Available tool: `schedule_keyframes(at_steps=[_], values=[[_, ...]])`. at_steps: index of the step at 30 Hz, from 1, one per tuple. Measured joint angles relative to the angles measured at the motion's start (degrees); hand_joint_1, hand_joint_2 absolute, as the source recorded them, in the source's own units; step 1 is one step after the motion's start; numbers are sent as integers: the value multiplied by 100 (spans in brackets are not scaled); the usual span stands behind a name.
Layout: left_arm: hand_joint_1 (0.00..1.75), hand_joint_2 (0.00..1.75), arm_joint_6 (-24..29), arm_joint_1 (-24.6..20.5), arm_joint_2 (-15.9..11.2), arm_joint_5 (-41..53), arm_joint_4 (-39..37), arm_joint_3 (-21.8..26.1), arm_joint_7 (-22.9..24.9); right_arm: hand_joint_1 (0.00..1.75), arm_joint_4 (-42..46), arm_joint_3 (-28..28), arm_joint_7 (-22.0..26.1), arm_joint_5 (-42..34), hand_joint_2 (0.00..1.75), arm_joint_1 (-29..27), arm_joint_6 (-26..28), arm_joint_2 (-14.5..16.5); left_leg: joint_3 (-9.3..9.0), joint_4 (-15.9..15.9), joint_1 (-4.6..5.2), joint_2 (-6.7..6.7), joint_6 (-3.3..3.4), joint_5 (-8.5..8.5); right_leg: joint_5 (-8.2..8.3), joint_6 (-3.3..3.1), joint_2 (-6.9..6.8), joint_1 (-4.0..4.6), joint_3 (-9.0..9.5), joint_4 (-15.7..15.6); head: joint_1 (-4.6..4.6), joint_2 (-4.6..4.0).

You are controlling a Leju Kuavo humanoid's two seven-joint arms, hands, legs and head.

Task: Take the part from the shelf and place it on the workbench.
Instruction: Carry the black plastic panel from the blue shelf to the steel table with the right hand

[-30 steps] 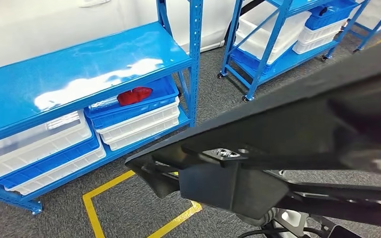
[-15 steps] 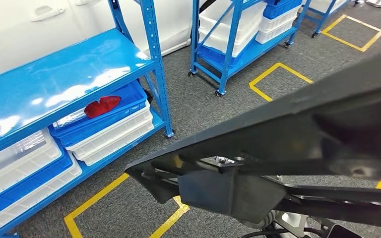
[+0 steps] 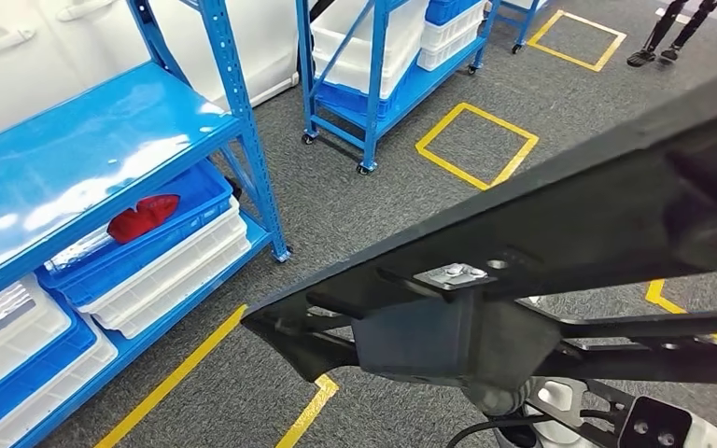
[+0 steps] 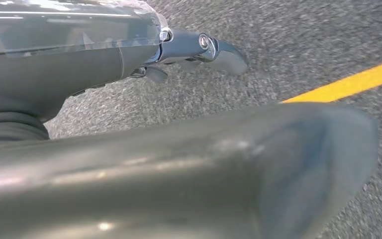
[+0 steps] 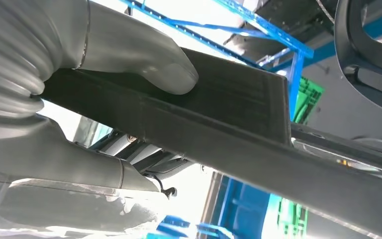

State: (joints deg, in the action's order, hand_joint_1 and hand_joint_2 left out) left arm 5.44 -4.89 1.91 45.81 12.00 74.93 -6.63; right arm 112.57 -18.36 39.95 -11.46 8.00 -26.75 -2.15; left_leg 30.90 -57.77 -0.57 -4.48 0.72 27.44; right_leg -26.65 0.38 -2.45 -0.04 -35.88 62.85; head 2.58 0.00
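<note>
Black part point(image 3: 560, 215); blue shelf point(image 3: 84, 149) with white and blue bins point(image 3: 163, 266), red item point(image 3: 143, 217) inside; grey carpet floor point(image 3: 355, 215), yellow tape squares point(image 3: 476, 140); grey robot hand point(image 5: 79, 59).

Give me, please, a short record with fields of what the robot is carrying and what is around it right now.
carried part: long black part, crossing the head view
right hand: right hand holds the black part, thumb pressed on its flat face
left hand: left hand above grey carpet; it holds nothing
shelf: blue shelf at left
on shelf: red item in a blue bin, white bins below
floor: grey carpet with yellow tape squares
</note>
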Motion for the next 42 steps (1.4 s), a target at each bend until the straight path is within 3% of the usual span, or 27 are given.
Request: schedule_keyframes(at_steps=[2, 4, 5, 7, 9, 10, 11, 12, 14, 16, 18, 20, 22, 24, 26, 27, 28, 29, 31, 33, 35, 36, 38, 39, 41, 42], values=[[0, 0, 8, 2, -3, 21, 0, 4, 1, 150, -20, 56, 0, 27, 175, -12, -27, 53, -17, 5, 17, -100, -49, 17, 73, -76, -146, 61, 200, -417, 0, 0], [0, 0, -1, -3, -8, 43, 0, 5, 1, 150, -22, 132, 1, 72, 175, -55, -60, 103, -41, 22, 23, -206, -108, 27, 82, -120, -53, 80, 190, -454, 1, 0], [0, 0, -8, -12, -17, 56, 1, 5, -1, 150, -20, 171, 1, 91, 175, -85, -79, 128, -52, 11, 16, -190, -141, 54, 100, -143, 8, 64, 198, -482, 1, 0], [0, 0, -30, -19, -38, 79, 3, 3, -2, 150, -15, 232, 5, 108, 175, -122, -105, 186, 37, -254, 1, 37, -191, 257, 137, -202, 127, 21, 223, -541, 1, 0], [0, 0, -62, 6, -69, 104, 4, 2, 0, 150, -13, 275, 8, 123, 175, -146, -112, 248, 358, -973, -14, 318, -219, 641, 156, -240, 260, 2, 224, -555, 2, 0], [0, 0, -79, 21, -81, 118, 4, 2, 1, 150, -14, 292, 8, 141, 175, -166, -112, 270, 539, -1352, -15, 372, -230, 787, 160, -248, 337, 1, 220, -553, 2, 0], [0, 0, -98, 31, -90, 136, 4, 1, 1, 150, -15, 313, 8, 166, 175, -191, -112, 287, 664, -1595, -16, 394, -240, 834, 161, -249, 415, 0, 219, -549, 2, 0], [0, 0, -114, 36, -95, 151, 4, 0, 1, 150, -15, 333, 8, 192, 175, -213, -112, 298, 690, -1615, -20, 401, -246, 755, 161, -245, 494, -4, 222, -541, 2, 0], [0, 0, -144, 35, -103, 174, 4, -5, -4, 150, -15, 367, 6, 242, 175, -246, -112, 321, 461, -1052, -45, 479, -255, 339, 147, -220, 652, -16, 234, -508, 2, 0], [0, 0, -195, 40, -109, 191, 4, -10, -21, 150, -1, 388, 5, 316, 175, -284, -111, 352, 152, -344, -81, 741, -246, 45, 121, -163, 802, -16, 210, -443, 2, 0], [0, 0, -263, 41, -110, 216, 4, -15, -58, 150, 39, 406, 3, 400, 175, -361, -113, 378, 43, -89, -80, 877, -201, 24, 127, -87, 934, -21, 151, -405, 1, 0], [0, 0, -312, 24, -102, 229, 4, -19, -109, 150, 89, 425, 3, 439, 175, -449, -130, 384, 37, -57, -77, 756, -128, 6, 146, -16, 1013, -36, 111, -401, 1, 0], [0, 0, -333, 4, -90, 230, 4, -23, -143, 150, 127, 438, 5, 461, 175, -491, -151, 384, 25, -18, -86, 610, -43, -22, 13, 39, 775, -24, -3, -184, 1, 0], [0, 0, -334, 12, -82, 232, 4, -25, -145, 150, 143, 441, 7, 491, 175, -495, -155, 385, 20, 2, -66, 452, 17, -26, -321, 80, 427, -22, -321, 458, 1, 0], [0, 0, -334, 30, -78, 235, 4, -26, -142, 150, 142, 441, 7, 516, 175, -498, -145, 386, 23, 0, -42, 288, 38, -14, -565, 105, 313, -39, -652, 1125, 1, 1], [0, 0, -334, 29, -75, 236, 4, -27, -140, 150, 141, 441, 7, 520, 175, -499, -137, 386, 20, 0, -35, 210, 39, -7, -551, 106, 290, -43, -700, 1227, 0, 0], [0, 0, -334, 24, -71, 241, 4, -30, -134, 150, 141, 441, 7, 527, 175, -499, -120, 386, 12, -1, -29, 141, 36, 2, -434, 96, 263, -41, -625, 1093, 0, 0], [0, 0, -334, 15, -63, 249, 4, -35, -122, 150, 141, 441, 7, 545, 175, -497, -88, 386, -3, 0, -24, 78, 30, 12, -247, 70, 195, -31, -436, 746, 0, 0], [0, 0, -334, 6, -34, 280, 4, -53, -85, 150, 142, 433, 4, 616, 175, -485, 16, 385, -38, -4, 0, -25, -5, 43, 26, -20, -103, 35, -3, -63, 0, 0], [0, 0, -323, 8, -8, 309, 4, -81, -41, 150, 142, 412, 2, 691, 175, -474, 133, 381, -63, -5, 25, -130, -54, 73, 71, -97, -263, 104, 166, -416, 0, 0], [0, 0, -302, 4, 15, 321, 4, -119, -1, 150, 141, 382, 1, 728, 175, -482, 207, 371, -89, 13, 35, -245, -101, 99, 88, -149, -126, 100, 164, -458, 0, 0], [0, 0, -289, -2, 29, 314, 4, -135, 18, 150, 139, 356, 1, 726, 175, -483, 216, 365, -94, -12, 28, -203, -124, 139, 108, -178, -57, 82, 178, -495, 0, 0], [0, 0, -262, -3, 56, 274, 3, -149, 42, 150, 114, 263, 1, 693, 175, -444, 193, 356, 38, -358, 9, 69, -161, 373, 154, -242, 79, 36, 210, -563, 1, 0], [0, 0, -249, 5, 64, 249, 2, -147, 47, 150, 86, 198, 1, 676, 175, -408, 179, 352, 192, -703, -4, 241, -174, 550, 161, -256, 151, 34, 213, -571, 2, 0], [0, 0, -235, 31, 75, 208, 2, -140, 45, 150, 4, 74, -1, 641, 175, -337, 162, 345, 561, -1422, -10, 377, -198, 810, 164, -266, 319, 30, 213, -566, 2, 0], [0, 0, -235, 37, 83, 193, 2, -137, 41, 150, -46, 18, -2, 622, 175, -302, 160, 338, 672, -1589, -14, 393, -209, 800, 164, -265, 407, 28, 216, -560, 2, 0]])
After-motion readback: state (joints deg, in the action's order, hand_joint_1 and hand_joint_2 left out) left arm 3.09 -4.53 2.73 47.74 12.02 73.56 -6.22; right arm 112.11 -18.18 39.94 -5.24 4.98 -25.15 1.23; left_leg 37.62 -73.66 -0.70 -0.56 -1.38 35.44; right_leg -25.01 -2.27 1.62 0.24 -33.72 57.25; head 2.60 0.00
